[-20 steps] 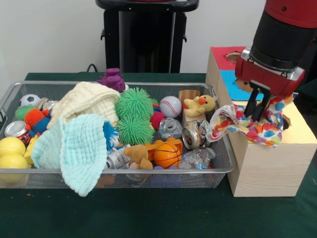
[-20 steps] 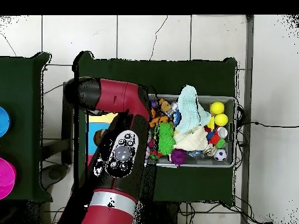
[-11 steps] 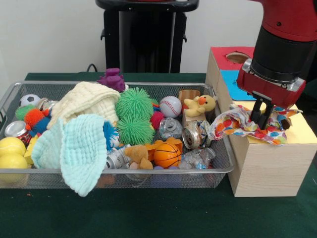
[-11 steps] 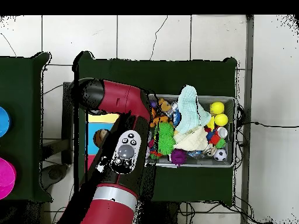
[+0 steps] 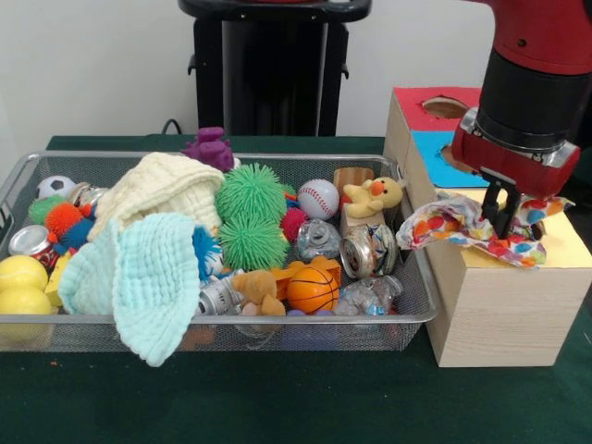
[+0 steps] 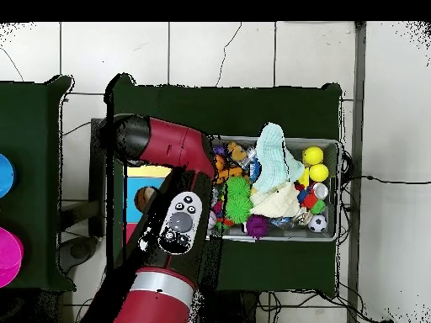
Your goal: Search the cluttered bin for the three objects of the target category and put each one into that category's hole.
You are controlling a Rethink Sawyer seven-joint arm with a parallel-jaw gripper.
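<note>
My gripper (image 5: 504, 218) is shut on a white cloth with coloured dots (image 5: 458, 226), held over the yellow part (image 5: 566, 246) of the wooden sorting box (image 5: 495, 314). The cloth's tail hangs over the box's left edge, beside the wire bin (image 5: 277, 319). A cream cloth (image 5: 157, 190) and a mint cloth (image 5: 139, 273) lie in the bin's left half. In the overhead view the arm (image 6: 168, 147) hides the gripper and the dotted cloth; the mint cloth (image 6: 274, 156) and the cream cloth (image 6: 278, 202) show in the bin (image 6: 337, 189).
The box top also has a red section with a hole (image 5: 444, 106) and a blue section (image 5: 442, 165). The bin holds green spiky balls (image 5: 250, 217), a baseball (image 5: 318, 198), a duck (image 5: 375, 194), crushed cans (image 5: 365, 252), a small basketball (image 5: 312, 289) and yellow balls (image 5: 20, 285).
The gripper has carried the dotted cloth to the right, further over the box's yellow part, and the cloth's tail still hangs by the bin's right rim.
</note>
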